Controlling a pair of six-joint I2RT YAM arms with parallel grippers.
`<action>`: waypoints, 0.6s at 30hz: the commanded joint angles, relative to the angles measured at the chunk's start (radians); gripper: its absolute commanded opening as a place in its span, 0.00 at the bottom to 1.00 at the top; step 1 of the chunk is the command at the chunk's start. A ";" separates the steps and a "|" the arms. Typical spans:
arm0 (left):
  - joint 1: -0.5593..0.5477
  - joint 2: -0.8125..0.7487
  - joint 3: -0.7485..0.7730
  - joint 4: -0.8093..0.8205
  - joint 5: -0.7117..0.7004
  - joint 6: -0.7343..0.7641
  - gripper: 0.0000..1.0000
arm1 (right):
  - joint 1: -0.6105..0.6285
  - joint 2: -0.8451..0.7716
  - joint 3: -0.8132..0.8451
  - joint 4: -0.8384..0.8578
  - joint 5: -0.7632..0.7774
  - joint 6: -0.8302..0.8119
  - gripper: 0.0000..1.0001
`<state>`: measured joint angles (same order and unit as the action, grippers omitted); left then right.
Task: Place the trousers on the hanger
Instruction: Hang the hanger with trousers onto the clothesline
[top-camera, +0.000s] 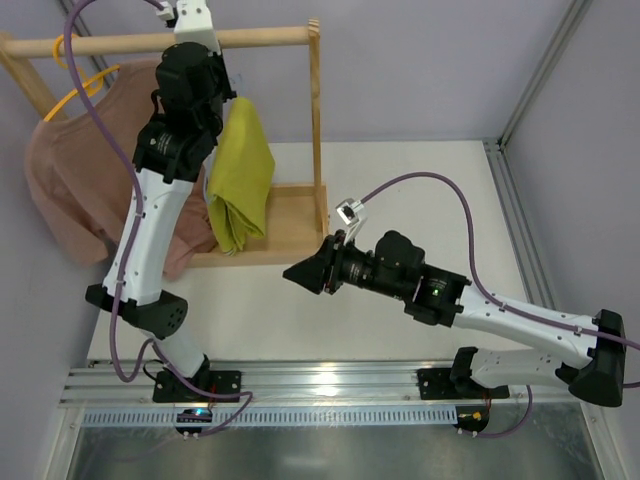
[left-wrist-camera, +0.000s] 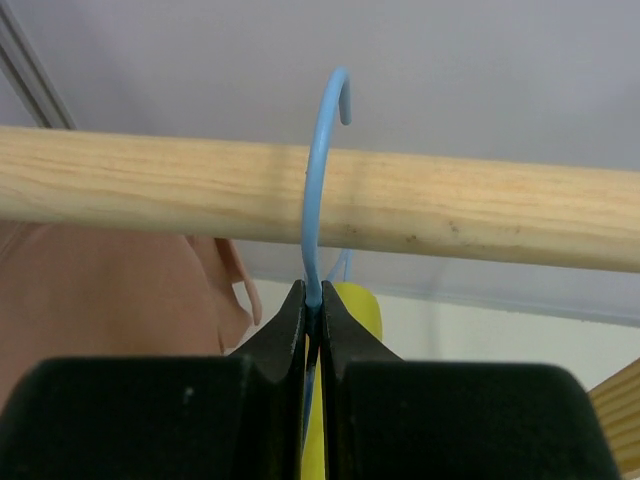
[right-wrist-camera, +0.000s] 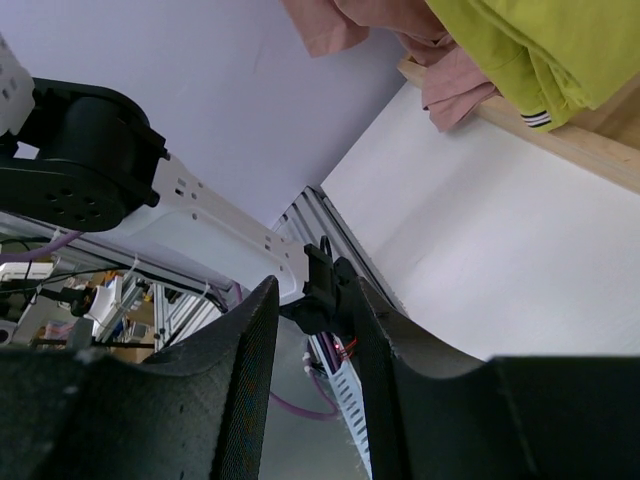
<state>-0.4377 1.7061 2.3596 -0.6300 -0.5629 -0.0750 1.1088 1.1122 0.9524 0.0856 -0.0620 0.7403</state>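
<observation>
**Top external view: left gripper clamped on the blue hook at the rail, trousers hanging beneath**

Top external view, far left: a dusty-pink T-shirt (top-camera: 70, 190) hangs on a yellow hanger (top-camera: 85, 88) from the wooden rail (top-camera: 270, 38) of a clothes rack. Just to its right, the left arm (top-camera: 150, 230) reaches up to the rail, partly covering the shirt.

Left wrist view: the left gripper (left-wrist-camera: 313, 300) is fully closed, with its 2 fingers (left-wrist-camera: 280, 340) pinching the stem of the light-blue hanger (left-wrist-camera: 318, 200). The slim hook runs up across the face of the rail and curls over above its top edge. I cannot tell whether the hook bears on the wood.

Below the jaws, a patch of the yellow-green trousers (left-wrist-camera: 355, 310) shows. From above, the trousers (top-camera: 240, 185) hang folded in a long drape just right of the left arm and left of the rack's upright post (top-camera: 317, 130). Their lower end reaches the wooden base board (top-camera: 285, 225). The hanger's bar is hidden by the arm and cloth.

Further right, the right gripper (top-camera: 300, 272) hovers over the white table (top-camera: 420, 190), near the corner of the base board and apart from the cloth. Right wrist view: its fingers (right-wrist-camera: 250, 350) stand about a third open, with nothing between them. The striped trim of the trousers (right-wrist-camera: 520, 50) lies at the upper right, beside the board's edge.
</observation>
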 joint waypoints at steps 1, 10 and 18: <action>0.017 -0.051 -0.046 0.165 0.026 -0.029 0.00 | 0.002 -0.043 -0.023 0.036 0.019 0.004 0.39; 0.028 -0.100 -0.095 0.109 0.034 -0.108 0.46 | 0.000 -0.144 -0.069 -0.017 0.094 -0.007 0.45; 0.028 -0.238 -0.086 -0.067 0.043 -0.170 1.00 | 0.002 -0.216 0.006 -0.321 0.177 -0.036 0.76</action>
<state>-0.4164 1.5623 2.2524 -0.6289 -0.5289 -0.2012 1.1088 0.9344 0.8951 -0.0589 0.0376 0.7334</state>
